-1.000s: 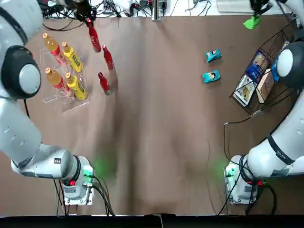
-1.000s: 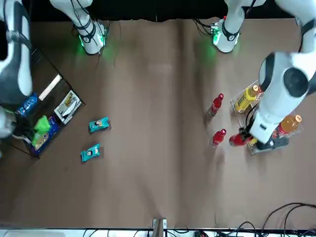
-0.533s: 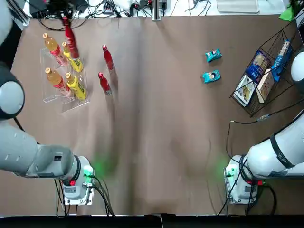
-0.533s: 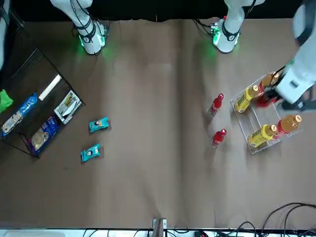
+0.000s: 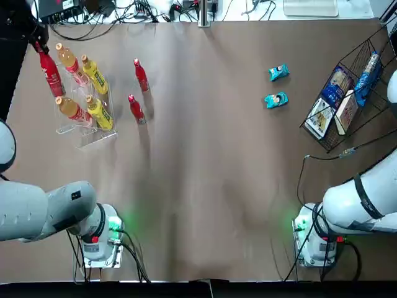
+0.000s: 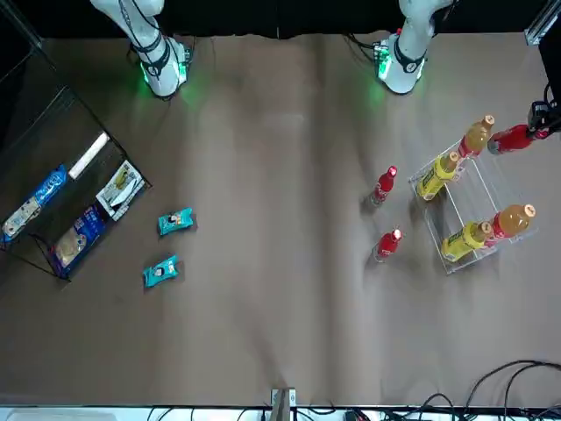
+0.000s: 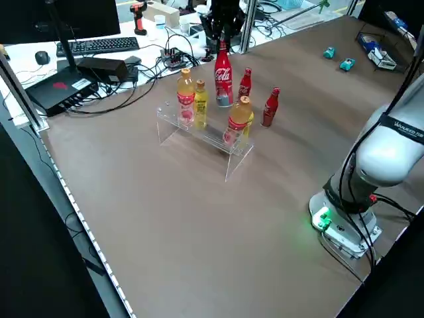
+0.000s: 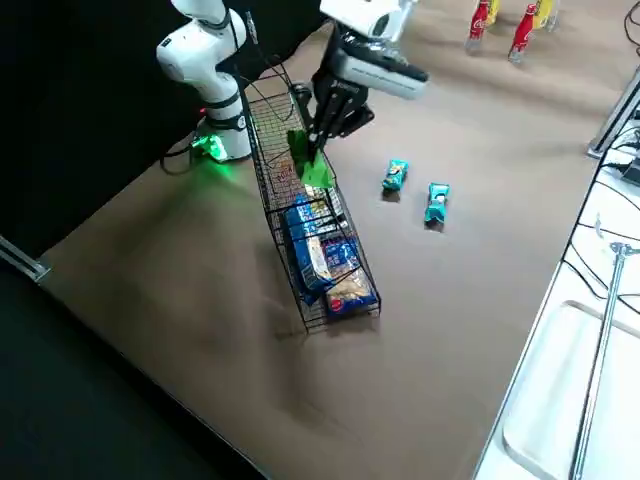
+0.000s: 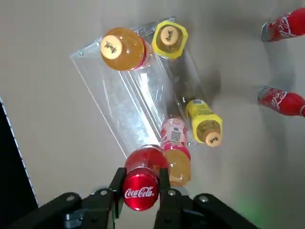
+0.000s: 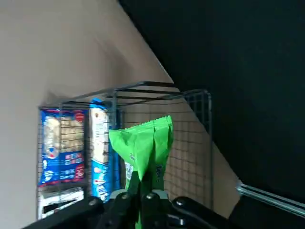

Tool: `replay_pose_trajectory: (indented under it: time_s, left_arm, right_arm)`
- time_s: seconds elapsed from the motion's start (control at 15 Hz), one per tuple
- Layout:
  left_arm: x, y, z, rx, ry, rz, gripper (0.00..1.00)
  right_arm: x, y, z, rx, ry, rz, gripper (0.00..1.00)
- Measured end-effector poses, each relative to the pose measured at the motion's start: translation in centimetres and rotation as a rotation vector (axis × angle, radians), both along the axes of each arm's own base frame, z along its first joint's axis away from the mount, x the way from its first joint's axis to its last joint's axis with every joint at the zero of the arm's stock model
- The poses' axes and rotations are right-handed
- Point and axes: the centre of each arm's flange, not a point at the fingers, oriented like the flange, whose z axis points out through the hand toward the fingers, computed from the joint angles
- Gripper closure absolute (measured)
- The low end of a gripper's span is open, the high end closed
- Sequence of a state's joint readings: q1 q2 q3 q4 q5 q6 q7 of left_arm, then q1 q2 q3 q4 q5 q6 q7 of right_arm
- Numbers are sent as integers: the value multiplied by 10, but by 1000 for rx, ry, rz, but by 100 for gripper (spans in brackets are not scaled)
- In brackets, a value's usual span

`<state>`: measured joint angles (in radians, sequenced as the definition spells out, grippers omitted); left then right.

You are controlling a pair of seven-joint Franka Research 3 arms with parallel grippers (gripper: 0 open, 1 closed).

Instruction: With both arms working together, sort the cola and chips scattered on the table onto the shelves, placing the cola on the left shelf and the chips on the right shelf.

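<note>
While left hand clamps cola, right hand's apparently pinching chips

A keyboard, a mouse and a flat black box lie on a white desk, with tangled cables nearby.

Left arm: reached from its green-lit base toward the table's far left corner. Left gripper: pointed downward, fingers clamped either side of a red cola bottle at its cap, the bottle hanging upright beneath the claw.

Right arm: extended from its base out past the table's right edge, wrist raised. Right gripper: fingers pinched together on the upper edge of a green chip packet, which stood out beyond the fingertips.
</note>
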<state>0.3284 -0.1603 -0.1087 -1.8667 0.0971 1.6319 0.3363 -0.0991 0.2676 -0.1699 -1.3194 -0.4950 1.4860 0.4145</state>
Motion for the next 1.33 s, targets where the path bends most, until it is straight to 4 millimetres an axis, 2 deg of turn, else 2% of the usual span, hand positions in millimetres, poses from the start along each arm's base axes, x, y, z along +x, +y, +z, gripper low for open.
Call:
replay_pose_trajectory:
  time_s: [0.2, 0.6, 0.8, 0.87, 1.0, 1.07, 1.2, 1.33]
  left_arm:
    - [2, 2, -11, 5, -25, -3, 68]
    - [-6, 26, -42, -1, -12, 9, 68]
    - [-21, 46, -63, 6, -36, 11, 68]
    - [-30, 52, -72, 8, -41, 15, 68]
    - [-45, 54, -73, 11, -70, 23, 68]
    - [-58, 51, -72, 22, -88, 19, 68]
    - [-67, 47, -72, 28, -96, 17, 68]
    - [-70, 45, -73, 28, -101, 17, 68]
  right_arm:
    - [-2, -9, -12, -43, 70, 24, 97]
    - [10, -15, -38, -54, 84, 45, 96]
    - [14, -13, -46, -53, 99, 52, 72]
    - [15, -11, -47, -53, 101, 56, 72]
    - [16, -7, -46, -56, 103, 67, 63]
    - [17, -5, -46, -56, 105, 73, 63]
    - [17, 2, -45, -52, 116, 80, 63]
    - [15, 25, -45, -44, 166, 79, 63]
